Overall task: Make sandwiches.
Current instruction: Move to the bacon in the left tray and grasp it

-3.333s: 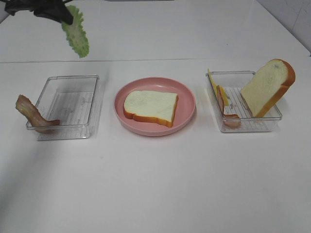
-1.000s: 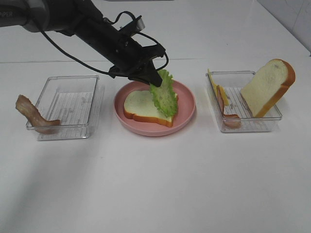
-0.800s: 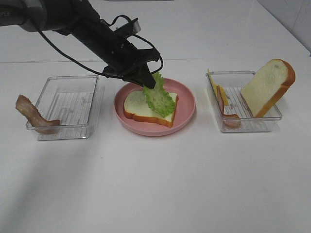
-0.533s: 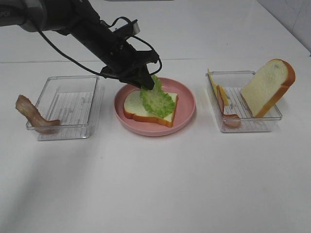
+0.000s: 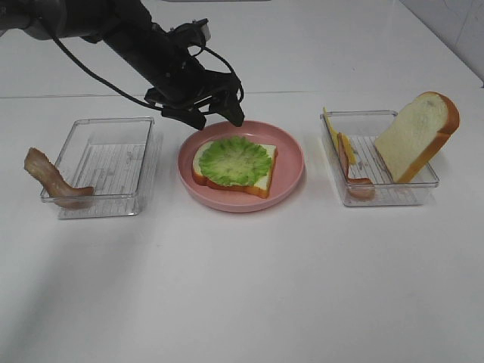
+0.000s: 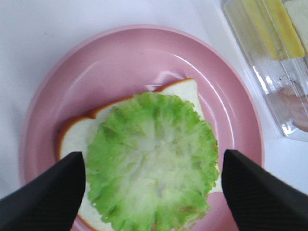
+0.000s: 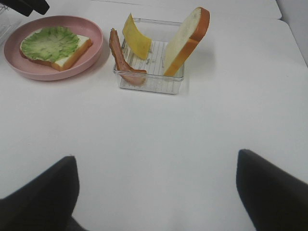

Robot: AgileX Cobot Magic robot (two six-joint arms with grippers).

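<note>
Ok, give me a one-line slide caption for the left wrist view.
Open left gripper over the lettuce, which lies flat on a bread slice in the pink plate.

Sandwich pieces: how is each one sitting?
White bread slice, round pink plate: flat.
Ruffled green lettuce leaf: flat on that bread.
Second white bread slice: leaning in right clear plastic tray.
Yellow cheese slice: propped against tray wall.
Brown bacon strip beside it: on edge.
Other bacon strip: draped over left clear tray.
Left end effector: open.
Right end effector: open.
</note>
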